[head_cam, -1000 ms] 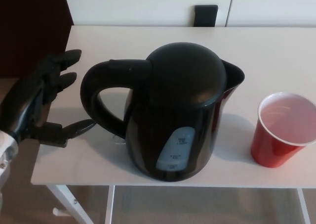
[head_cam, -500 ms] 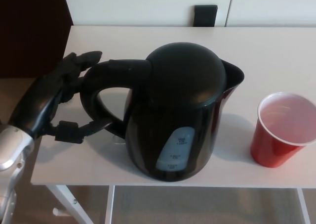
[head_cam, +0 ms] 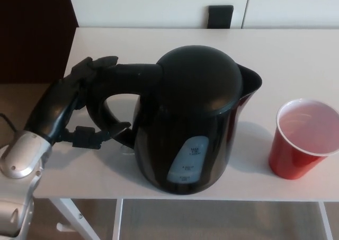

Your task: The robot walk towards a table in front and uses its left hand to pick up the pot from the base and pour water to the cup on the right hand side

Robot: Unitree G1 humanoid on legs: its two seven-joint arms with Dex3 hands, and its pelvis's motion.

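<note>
Black left hand (head_cam: 69, 108) is seen at 9 o'clock, reaching in from the lower left on a silver wrist (head_cam: 22, 155). Its fingers (head_cam: 95, 66) are spread and laid against the outer curve of the handle (head_cam: 114, 86), near the top; the thumb (head_cam: 103, 134) is pointed under the handle's lower bend. No closed grip is made yet, and whether the thumb touches cannot be told. The right hand is not shown.

The pot (head_cam: 193, 118), a black kettle, is stood upright at centre on the white table (head_cam: 296, 54), handle at 9 o'clock, spout (head_cam: 253, 81) at 3 o'clock. A pale water window (head_cam: 188, 160) is seen low on its front. Its base is hidden under the body.

A red cup (head_cam: 302, 139) is stood upright at 3 o'clock, near the pot but apart from it, close to the table's front edge. Its inside is seen as pale. A small dark block (head_cam: 220, 16) is seen at 12 o'clock, behind the table's far edge against a white wall.
</note>
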